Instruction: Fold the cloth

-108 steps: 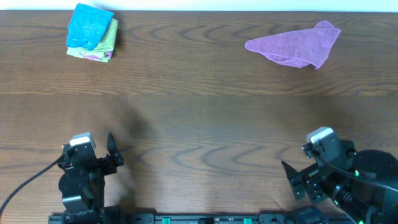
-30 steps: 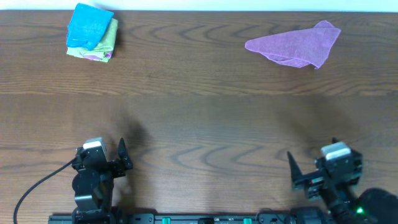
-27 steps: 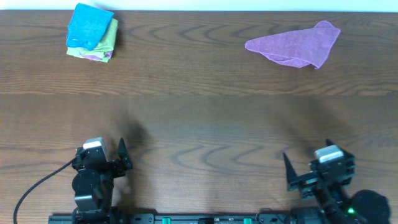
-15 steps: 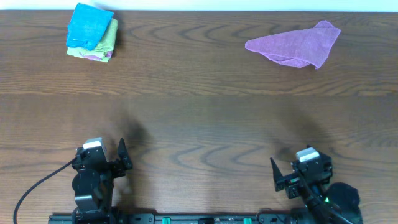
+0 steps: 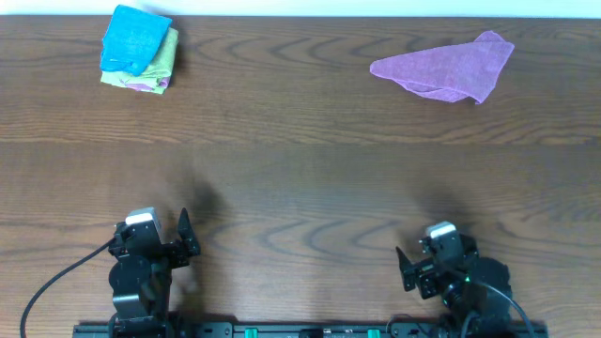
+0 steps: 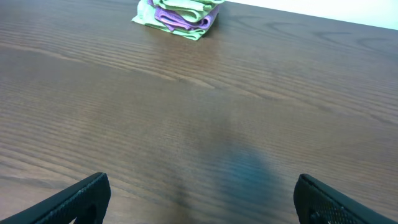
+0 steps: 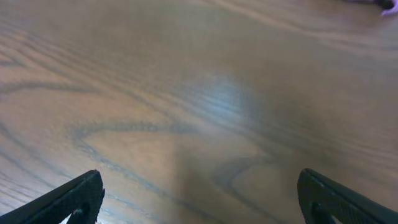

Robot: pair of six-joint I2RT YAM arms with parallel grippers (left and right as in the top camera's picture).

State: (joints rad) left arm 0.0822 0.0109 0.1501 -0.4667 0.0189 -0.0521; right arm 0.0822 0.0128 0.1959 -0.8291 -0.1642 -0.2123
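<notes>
A crumpled purple cloth point(image 5: 446, 68) lies unfolded at the far right of the wooden table point(image 5: 300, 178). My left gripper point(image 5: 178, 239) rests at the near left edge, open and empty; its two fingertips sit wide apart in the left wrist view point(image 6: 202, 199). My right gripper point(image 5: 408, 268) rests at the near right edge, open and empty, fingertips wide apart in the right wrist view point(image 7: 199, 199). Both grippers are far from the purple cloth. A corner of the cloth just shows at the top right of the right wrist view point(image 7: 388, 5).
A stack of folded cloths, blue on top of green and pink point(image 5: 139, 49), sits at the far left corner; it also shows in the left wrist view point(image 6: 179, 11). Bare wood lies between the grippers and both cloths.
My right arm has drawn back and slid left along the near edge, settling low. My left arm settled slightly earlier and has stayed still since. The cloths have not moved.
</notes>
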